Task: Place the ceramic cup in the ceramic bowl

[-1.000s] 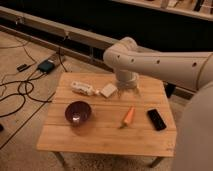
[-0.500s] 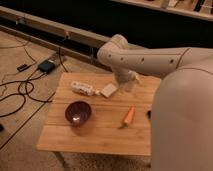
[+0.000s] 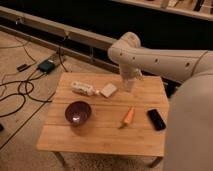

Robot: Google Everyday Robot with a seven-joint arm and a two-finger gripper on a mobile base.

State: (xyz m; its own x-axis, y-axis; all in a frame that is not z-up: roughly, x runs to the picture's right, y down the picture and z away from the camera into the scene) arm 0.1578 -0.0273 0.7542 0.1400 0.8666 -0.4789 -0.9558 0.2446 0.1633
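White and smooth, the arm [image 3: 165,62] comes in from the right of the frame and bends down over the upper middle of the wooden surface [image 3: 100,137], where the gripper [image 3: 129,81] hangs well above the boards. The gripper is partly open; whether it grips anything cannot be told. The cup [image 3: 129,87] appears only as a pale stub at the gripper's lower end, right of the beige block [image 3: 108,90]. Cup and gripper are the same colour and run together, so contact between them cannot be judged. The dark maroon bowl [image 3: 78,112] sits left of centre on the surface, well apart from the gripper, with a glossy spot inside it and nothing else visible in it. Between bowl and gripper lie the beige block and, further left near the upper edge, a long white printed packet [image 3: 82,88] lying flat. An orange carrot [image 3: 128,116] lies at a slant near the middle, and a black phone [image 3: 156,119] lies just right of it. The arm's wide white body fills the lower right of the frame and cuts off the surface's right edge. On the floor at the upper left, dark cables [image 3: 20,92] trail beside a small dark box [image 3: 46,65].
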